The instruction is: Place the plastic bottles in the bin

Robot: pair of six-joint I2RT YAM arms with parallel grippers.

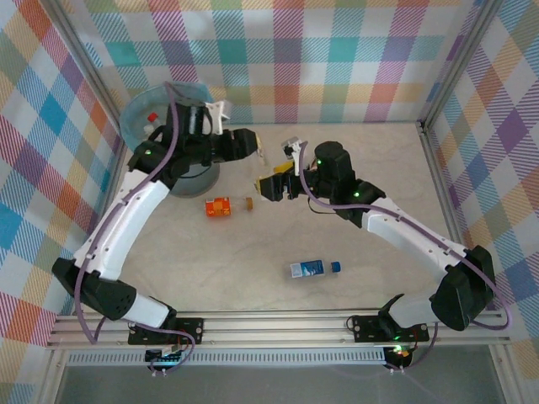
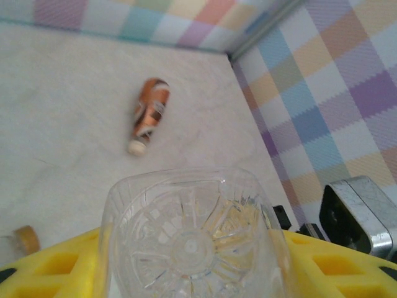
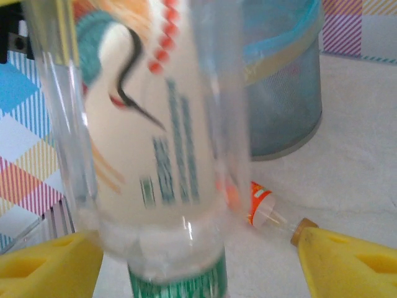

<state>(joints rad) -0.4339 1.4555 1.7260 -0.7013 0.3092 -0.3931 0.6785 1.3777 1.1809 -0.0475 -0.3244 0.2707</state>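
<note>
The left gripper (image 2: 186,273) pinches a clear bottle (image 2: 192,239) just right of the bin (image 1: 135,118) at far left. The right gripper (image 3: 186,261), mid-table, pinches a green-capped bottle (image 3: 149,136). An orange bottle (image 1: 219,206) and a blue bottle (image 1: 310,268) lie nearer on the table (image 1: 379,168).

Pale marbled table (image 1: 370,168), pastel checked cloth walls (image 1: 337,59), aluminium frame rail (image 1: 278,324) along near edge

A clear glossy plastic bottle with ribbed base (image 2: 192,239) is seen against matt yellow finger pads (image 2: 56,267). A translucent grey-blue mesh-textured bin (image 3: 285,81) is lined with thin light-blue plastic film. The pale marbled tabletop (image 2: 68,124) looks smooth and matt.
</note>
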